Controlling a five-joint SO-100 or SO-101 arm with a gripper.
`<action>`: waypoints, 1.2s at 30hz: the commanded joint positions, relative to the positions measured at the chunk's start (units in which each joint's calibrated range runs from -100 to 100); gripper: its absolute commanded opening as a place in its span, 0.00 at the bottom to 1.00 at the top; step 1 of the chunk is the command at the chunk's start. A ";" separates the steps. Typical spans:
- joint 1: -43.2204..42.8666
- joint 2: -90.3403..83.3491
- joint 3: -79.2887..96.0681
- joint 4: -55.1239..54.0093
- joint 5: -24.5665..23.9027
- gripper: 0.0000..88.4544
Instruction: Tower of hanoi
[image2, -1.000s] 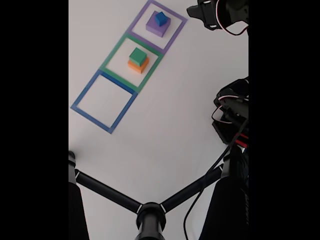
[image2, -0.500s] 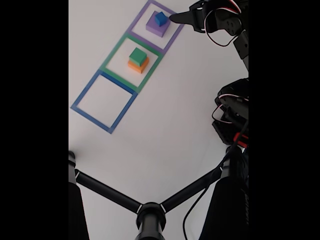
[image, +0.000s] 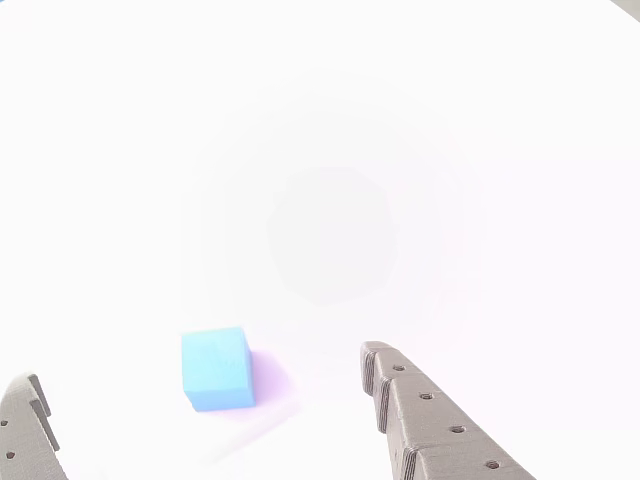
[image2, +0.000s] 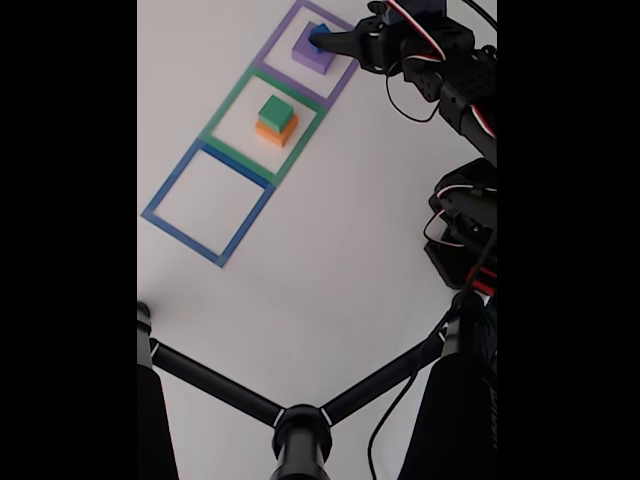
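The jaws (image2: 322, 41) reach in from the right, their tip at the blue cube (image2: 317, 36) atop the purple block (image2: 311, 54). Left and below them, a green cube (image2: 275, 111) sits on an orange block (image2: 277, 131).

Other view badly overexposed: table washed to near-pure white, faint grey blotch ahead of the gripper (image: 205, 400), blue cube (image: 216, 368) between the fingers pale with a soft violet tinge beside it. Fixed view evenly lit, slightly soft, black bars both sides, tripod legs (image2: 220, 385) near-silhouette.
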 joint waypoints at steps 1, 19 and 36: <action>-0.85 3.07 0.32 -7.96 0.00 0.43; -2.86 20.02 2.87 -29.50 0.00 0.41; -3.72 32.38 1.60 -41.16 0.00 0.41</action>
